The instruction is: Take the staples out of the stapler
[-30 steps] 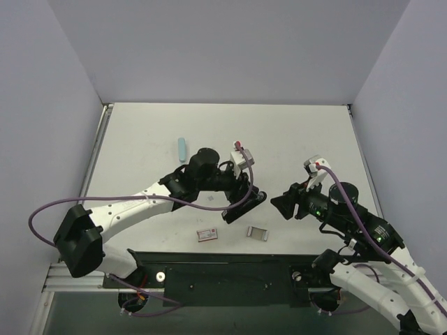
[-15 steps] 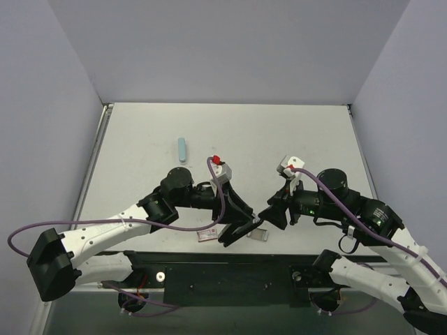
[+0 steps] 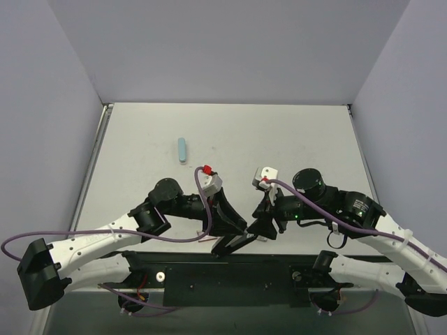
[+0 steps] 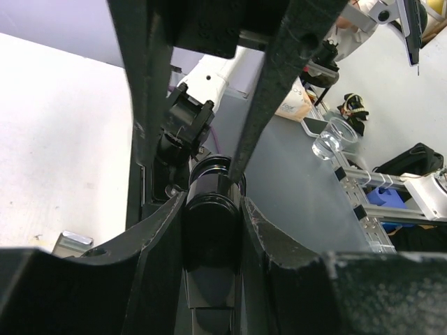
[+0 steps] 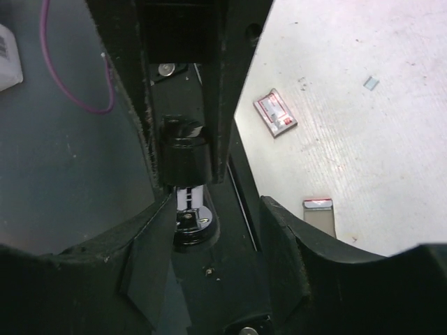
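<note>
My left gripper (image 3: 232, 232) is shut on the black stapler (image 3: 241, 241) and holds it high over the table's near edge. In the left wrist view the stapler's rounded end (image 4: 209, 230) is clamped between my fingers, the left gripper (image 4: 211, 202) tight on both sides. My right gripper (image 3: 260, 227) faces it tip to tip. In the right wrist view the stapler (image 5: 183, 157) sits between the left arm's fingers, just ahead of my right gripper (image 5: 215, 202), which is open and touches nothing. The staples are hidden.
A red-and-white staple box (image 5: 276, 113) and a small silver metal piece with a red end (image 5: 318, 215) lie on the table near the front edge. A light-blue object (image 3: 181, 149) lies a little left of centre. The black base plate (image 3: 230, 279) runs below the grippers.
The left gripper carried the stapler from mid-table toward the near edge. The right gripper swung left and met it there. Neither gripper's opening has changed.
</note>
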Controlling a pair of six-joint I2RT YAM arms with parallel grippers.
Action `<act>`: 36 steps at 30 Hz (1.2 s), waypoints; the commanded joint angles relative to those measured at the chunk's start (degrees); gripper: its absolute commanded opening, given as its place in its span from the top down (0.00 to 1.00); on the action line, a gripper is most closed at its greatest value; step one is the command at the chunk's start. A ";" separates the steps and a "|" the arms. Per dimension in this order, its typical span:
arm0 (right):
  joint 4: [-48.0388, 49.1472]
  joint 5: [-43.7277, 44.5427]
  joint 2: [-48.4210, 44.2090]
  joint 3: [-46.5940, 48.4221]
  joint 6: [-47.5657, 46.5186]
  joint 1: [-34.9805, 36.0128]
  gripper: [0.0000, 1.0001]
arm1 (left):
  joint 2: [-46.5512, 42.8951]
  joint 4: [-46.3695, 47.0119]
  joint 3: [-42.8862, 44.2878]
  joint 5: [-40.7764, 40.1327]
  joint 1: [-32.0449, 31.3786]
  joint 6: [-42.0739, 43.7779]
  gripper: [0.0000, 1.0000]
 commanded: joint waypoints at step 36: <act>6.36 -5.97 -5.62 -9.69 1.61 4.61 1.00 | -8.16 1.81 3.60 -3.55 -0.68 1.31 1.00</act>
